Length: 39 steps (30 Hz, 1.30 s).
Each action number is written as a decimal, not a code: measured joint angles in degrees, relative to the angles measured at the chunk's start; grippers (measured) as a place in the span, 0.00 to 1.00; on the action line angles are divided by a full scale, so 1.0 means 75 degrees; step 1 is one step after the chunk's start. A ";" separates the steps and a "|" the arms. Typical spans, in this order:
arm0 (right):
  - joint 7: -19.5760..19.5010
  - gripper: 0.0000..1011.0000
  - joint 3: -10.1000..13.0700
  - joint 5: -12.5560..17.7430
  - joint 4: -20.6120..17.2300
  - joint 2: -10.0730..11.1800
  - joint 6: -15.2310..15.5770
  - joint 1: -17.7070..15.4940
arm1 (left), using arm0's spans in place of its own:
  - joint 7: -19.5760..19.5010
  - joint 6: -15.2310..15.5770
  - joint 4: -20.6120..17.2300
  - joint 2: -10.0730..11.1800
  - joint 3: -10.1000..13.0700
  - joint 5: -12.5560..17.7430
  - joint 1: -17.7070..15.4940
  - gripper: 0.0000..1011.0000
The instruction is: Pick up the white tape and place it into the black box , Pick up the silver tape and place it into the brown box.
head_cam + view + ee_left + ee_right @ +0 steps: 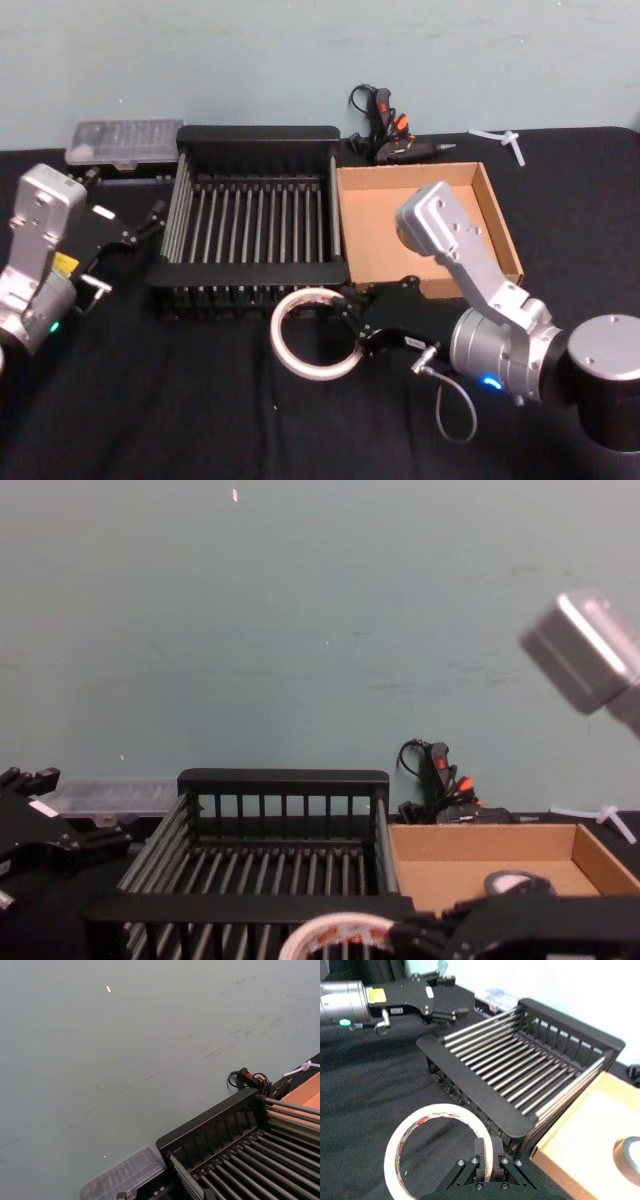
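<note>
White tape (312,334), blk box (250,275)

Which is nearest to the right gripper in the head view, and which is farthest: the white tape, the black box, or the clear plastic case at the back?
1. The white tape: held in the right gripper, in front of the boxes.
2. The black box: just behind the tape, mid-table.
3. The clear plastic case: far back left, by the wall.

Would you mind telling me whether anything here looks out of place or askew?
Nothing looks spilled or damaged. The white tape is tilted only because the right gripper is shut on its wall, in front of the black box. The silver tape already lies in the brown box. The left gripper waits by the black box's left side.
</note>
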 joint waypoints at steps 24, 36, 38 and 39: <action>-0.0391 0.10 -0.0021 0.0160 0.0657 -0.0022 -0.0888 0.0914 | 0.0000 0.0000 0.0000 0.0000 0.0000 0.0000 0.0001 0.99; -0.0592 0.10 -0.0175 -0.0067 0.1558 -0.0444 -0.1204 0.1638 | -0.0001 0.0000 0.0000 0.0000 0.0000 0.0000 0.0000 0.99; -0.0619 0.10 -0.0210 -0.0131 0.1784 -0.0535 -0.1297 0.1790 | 0.0000 0.0000 0.0000 0.0000 0.0000 0.0000 0.0000 0.99; -0.0630 0.10 -0.0223 -0.0154 0.1870 -0.0571 -0.1334 0.1839 | 0.0000 0.0000 0.0000 0.0000 0.0000 0.0000 0.0000 0.99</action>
